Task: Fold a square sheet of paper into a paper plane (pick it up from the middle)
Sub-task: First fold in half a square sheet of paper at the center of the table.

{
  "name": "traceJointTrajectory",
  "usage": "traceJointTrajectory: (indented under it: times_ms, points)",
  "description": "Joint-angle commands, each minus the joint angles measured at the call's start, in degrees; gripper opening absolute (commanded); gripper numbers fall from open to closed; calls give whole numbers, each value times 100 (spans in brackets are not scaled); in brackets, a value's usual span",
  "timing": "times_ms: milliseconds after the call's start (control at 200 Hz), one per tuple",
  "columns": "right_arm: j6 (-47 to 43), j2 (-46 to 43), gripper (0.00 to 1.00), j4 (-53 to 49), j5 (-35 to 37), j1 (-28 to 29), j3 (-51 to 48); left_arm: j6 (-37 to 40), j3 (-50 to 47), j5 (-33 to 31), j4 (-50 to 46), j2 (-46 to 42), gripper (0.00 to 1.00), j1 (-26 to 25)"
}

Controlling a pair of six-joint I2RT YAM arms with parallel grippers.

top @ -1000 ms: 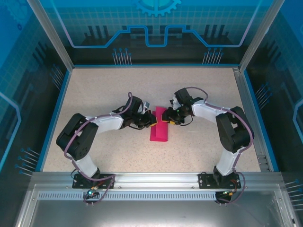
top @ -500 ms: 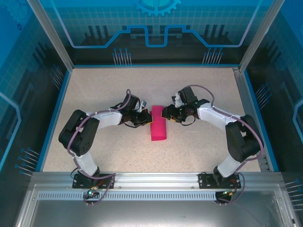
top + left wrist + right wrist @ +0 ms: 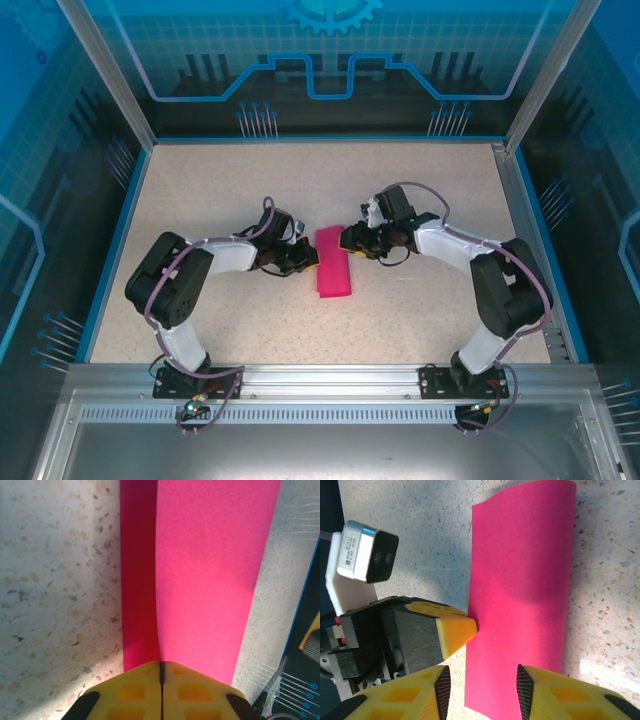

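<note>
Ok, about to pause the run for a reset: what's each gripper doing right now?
Left gripper: jaws shut, tips at the edge of the folded pink paper; pinch cannot be told.
Right gripper: jaws open over the paper, holding nothing.

A speckled beige table (image 3: 420, 190) is sitting inside a blue-walled enclosure.
A blue rim (image 3: 112, 250) is running along the table's left, far and right edges, and a silver rail (image 3: 330, 378) is closing off its near edge. The back wall (image 3: 330, 70) is showing teal circuit lines and a gear (image 3: 330, 12). Two slanted metal posts (image 3: 105, 75) are rising from the far corners. Light is falling in bright patches (image 3: 600, 672) on the table.
</note>
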Motion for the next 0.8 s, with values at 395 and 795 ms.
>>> traceJointTrajectory:
  times_ms: [395, 795]
  points:
    - [84, 215, 41, 263, -209, 100, -67, -179, -114, -205, 431, 422, 10, -72]
    - [15, 407, 41, 155, -119, 109, -6, -557, -367, -911, 489, 24, 12, -397]
